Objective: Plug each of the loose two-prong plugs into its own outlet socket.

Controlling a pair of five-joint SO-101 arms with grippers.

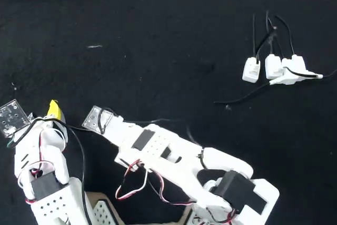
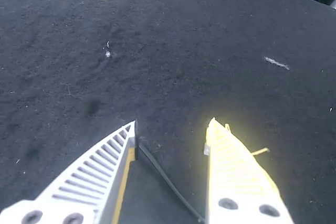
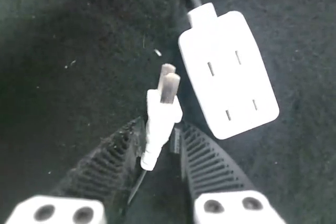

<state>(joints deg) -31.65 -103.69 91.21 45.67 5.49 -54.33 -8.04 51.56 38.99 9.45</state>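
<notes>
Right gripper [image 3: 160, 124]: we see it pinching a plug [image 3: 163, 112], socket block [image 3: 229, 74] just beside.
Left gripper [image 2: 173, 123]: spread, a black wire [image 2: 163, 174] between.

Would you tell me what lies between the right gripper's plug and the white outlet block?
A narrow strip of bare black table, in the right wrist view, separates the plug in the right gripper from the outlet block.

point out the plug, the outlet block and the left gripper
plug [image 3: 163, 113], right wrist view, its white body
outlet block [image 3: 231, 85], right wrist view, middle of its slotted face
left gripper [image 2: 172, 125], left wrist view, midway between fingertips
</notes>
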